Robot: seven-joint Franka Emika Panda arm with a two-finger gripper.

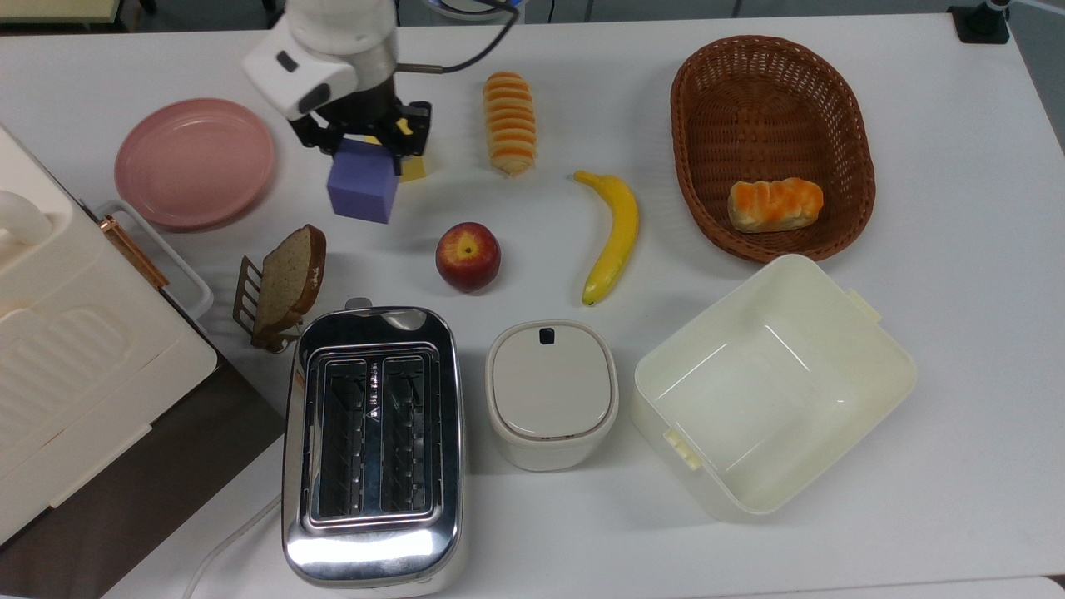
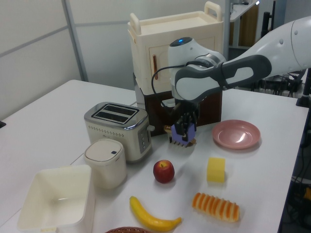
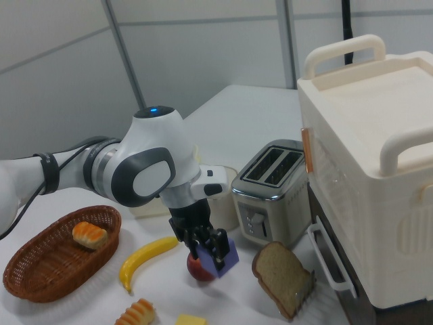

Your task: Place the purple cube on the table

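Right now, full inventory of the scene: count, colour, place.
purple cube: 1, blue-violet, held above the table, between plate and apple in the top view
table: 1, white
plate: 1, pink, top view's left
yellow cube: 1, behind the purple cube
apple: 1, red, centre
banana: 1, yellow
striped bread: 1, orange, on table
basket: 1, brown, holding another bread
box: 1, cream, open
toaster: 1, chrome
lidded canister: 1, cream
bread slice: 1, brown, in rack
cabinet: 1, cream
gripper: 1, fingers around the cube
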